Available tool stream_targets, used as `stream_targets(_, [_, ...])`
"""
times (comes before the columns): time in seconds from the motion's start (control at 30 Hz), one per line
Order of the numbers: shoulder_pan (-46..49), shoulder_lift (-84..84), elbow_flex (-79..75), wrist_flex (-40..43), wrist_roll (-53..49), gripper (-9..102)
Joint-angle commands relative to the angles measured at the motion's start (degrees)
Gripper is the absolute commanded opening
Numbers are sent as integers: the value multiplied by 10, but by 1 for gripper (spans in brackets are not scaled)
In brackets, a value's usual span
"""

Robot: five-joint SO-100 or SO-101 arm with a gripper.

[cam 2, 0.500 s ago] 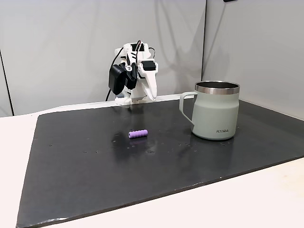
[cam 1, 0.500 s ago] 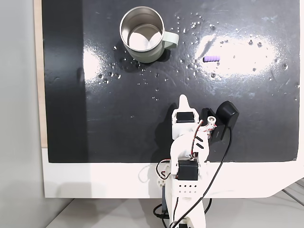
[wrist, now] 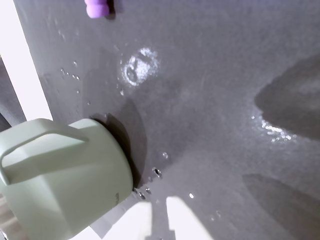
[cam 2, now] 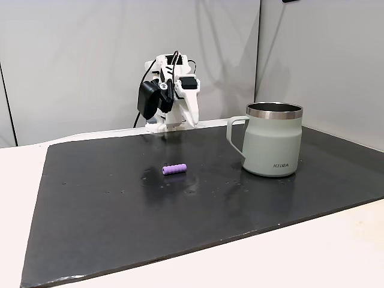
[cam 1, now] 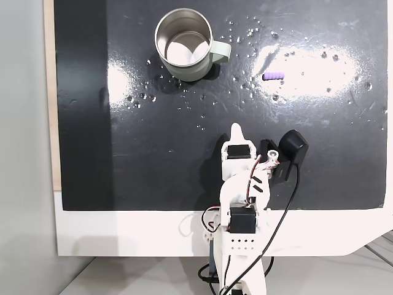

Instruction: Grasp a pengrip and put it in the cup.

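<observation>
The pengrip [cam 1: 273,76], a tiny light-purple ribbed tube, lies flat on the black mat, to the right of the cup in a fixed view from above. It also shows mid-mat [cam 2: 174,169] and at the top edge of the wrist view [wrist: 97,7]. The cup [cam 1: 190,72] is a sage-green mug with a steel inside, standing upright with nothing in it [cam 2: 273,150] [wrist: 60,175]. My gripper [cam 1: 237,130] is folded back near the arm's base, its white fingers together and holding nothing [cam 2: 193,120] [wrist: 157,222]. It is well short of both the pengrip and the cup.
The black mat [cam 1: 153,153] is dotted with small water droplets around the cup and the pengrip. A white tabletop [cam 1: 123,233] borders it on the arm's side. A black camera block [cam 1: 293,147] rides beside the wrist. Grey wall panels stand behind the arm.
The arm has stirred only very slightly at the wrist. Pengrip and cup lie where they were.
</observation>
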Motion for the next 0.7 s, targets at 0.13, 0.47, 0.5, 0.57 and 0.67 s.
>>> stream_targets(0.13, [18, 5, -36, 8, -11, 0])
stream_targets(0.47, [62, -207, -321, 96, -22, 0])
stream_targets(0.5, [67, -230, -347, 99, -24, 0])
stream_targets(0.57, [78, -274, -393, 106, -28, 0])
stream_targets(0.67, [97, -349, -459, 120, -37, 0])
